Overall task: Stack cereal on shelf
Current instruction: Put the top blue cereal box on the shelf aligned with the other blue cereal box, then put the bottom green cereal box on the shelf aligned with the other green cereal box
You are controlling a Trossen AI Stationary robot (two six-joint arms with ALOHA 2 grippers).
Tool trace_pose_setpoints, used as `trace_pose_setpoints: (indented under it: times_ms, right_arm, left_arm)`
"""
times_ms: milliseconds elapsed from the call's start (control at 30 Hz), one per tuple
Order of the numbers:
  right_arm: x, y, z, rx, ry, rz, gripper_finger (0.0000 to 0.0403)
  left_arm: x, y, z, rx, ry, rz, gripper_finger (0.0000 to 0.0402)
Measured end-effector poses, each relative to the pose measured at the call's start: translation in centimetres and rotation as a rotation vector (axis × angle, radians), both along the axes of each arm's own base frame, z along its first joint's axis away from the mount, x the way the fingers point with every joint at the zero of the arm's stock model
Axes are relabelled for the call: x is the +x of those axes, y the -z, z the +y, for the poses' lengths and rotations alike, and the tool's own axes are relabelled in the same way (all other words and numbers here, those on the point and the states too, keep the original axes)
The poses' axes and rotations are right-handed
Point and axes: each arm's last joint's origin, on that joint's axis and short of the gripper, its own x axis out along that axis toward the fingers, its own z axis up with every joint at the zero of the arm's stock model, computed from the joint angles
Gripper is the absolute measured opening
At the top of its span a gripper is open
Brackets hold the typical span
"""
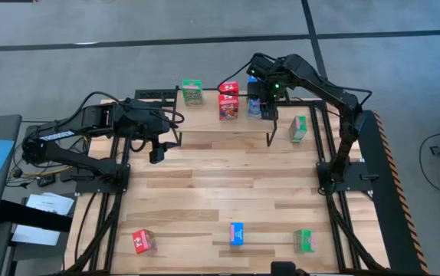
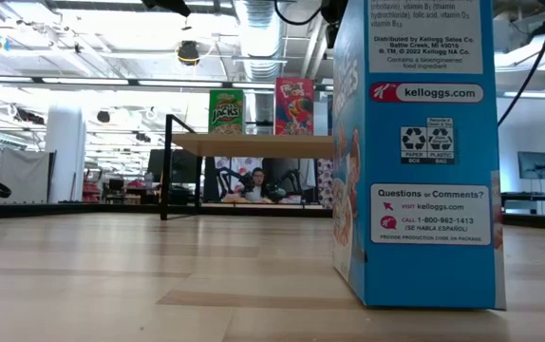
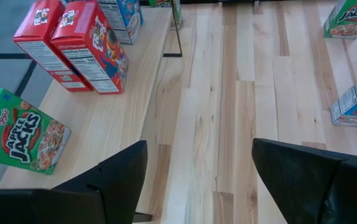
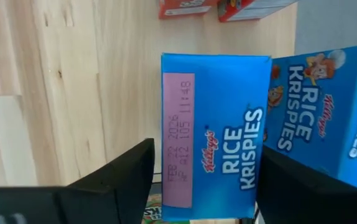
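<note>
- Five small cardboard cereal boxes show on or at the low light-wood shelf with thin black legs (image 1: 224, 123): a green box (image 1: 192, 92) at its left end, two red boxes (image 1: 228, 101) near the middle, two blue boxes by the right gripper.
- The right gripper (image 1: 260, 103) hangs over the shelf's right part; in the right wrist view its fingers (image 4: 119, 177) stand on either side of a blue Rice Krispies box (image 4: 214, 137), pinching it or about to let it go; I cannot tell which; a second blue box (image 4: 328, 112) stands just beside it.
- Four boxes wait on the slatted wooden desk (image 1: 228, 192): a green one (image 1: 298, 129) lying just right of the shelf; a red one (image 1: 143, 241), a blue one (image 1: 237, 234) and a green one (image 1: 305, 241) along the near edge.
- The left gripper (image 1: 157, 149) hovers by the shelf's left leg, its fingers (image 3: 113, 177) spread and holding nothing.
- Judging by this, the step in hand is setting the blue box on the shelf; next the fingers must part cleanly and lift straight up without nudging the neighbour box, then an arm should fetch one of the desk boxes.
</note>
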Motion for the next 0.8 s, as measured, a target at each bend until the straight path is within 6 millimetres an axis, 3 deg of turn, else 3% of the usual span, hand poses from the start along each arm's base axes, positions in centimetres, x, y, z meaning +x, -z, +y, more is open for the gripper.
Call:
trace_pose_setpoints:
  times_ms: [367,800]
  right_arm:
    - [-0.2,-0.4,0.0,-0.028,0.026,0.008,0.0311]
    - [-1.0,-2.2,0.3,-0.054,0.081,-0.004,0.0317]
  left_arm:
    - [0.0,0.0,0.0,0.000,0.000,0.000,0.0279]
    - [0.0,0.0,0.0,0.000,0.000,0.000,0.0279]
